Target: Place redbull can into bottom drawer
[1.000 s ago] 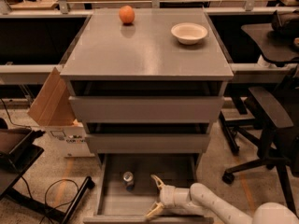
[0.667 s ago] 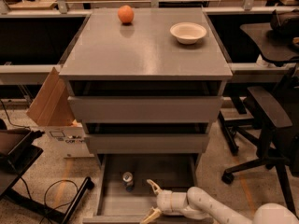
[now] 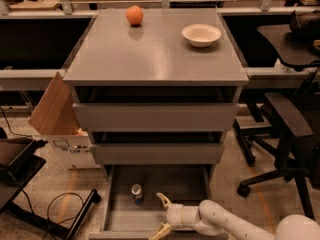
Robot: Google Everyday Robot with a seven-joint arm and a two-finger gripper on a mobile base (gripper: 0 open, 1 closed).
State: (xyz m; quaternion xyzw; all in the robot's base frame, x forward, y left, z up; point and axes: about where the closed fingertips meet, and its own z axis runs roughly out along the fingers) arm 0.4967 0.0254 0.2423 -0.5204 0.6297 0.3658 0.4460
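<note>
Nearest the camera, below the front edge of the cabinet top point(image 3: 155, 59), the bottom drawer point(image 3: 182, 181) is pulled out, and the gripper point(image 3: 159, 215) reaches into its front part from the right. Its two fingers are spread wide and hold nothing. Just beside it, toward the drawer's left side, the redbull can point(image 3: 137, 194) stands upright on the drawer floor, apart from both fingers (so the placing looks done, as far as one view can tell).

The can is probably light, with thin walls that would dent under a hard squeeze and a smooth, slippery skin. Being slim and tall, it would tip at a nudge. A hold across the middle of its body, with moderate pressure, seems best.

The two shallower drawers above sit slightly ajar. On the top, a white bowl point(image 3: 201, 34) rests near the far right corner and an orange point(image 3: 134, 15) near the far edge, left of centre.
</note>
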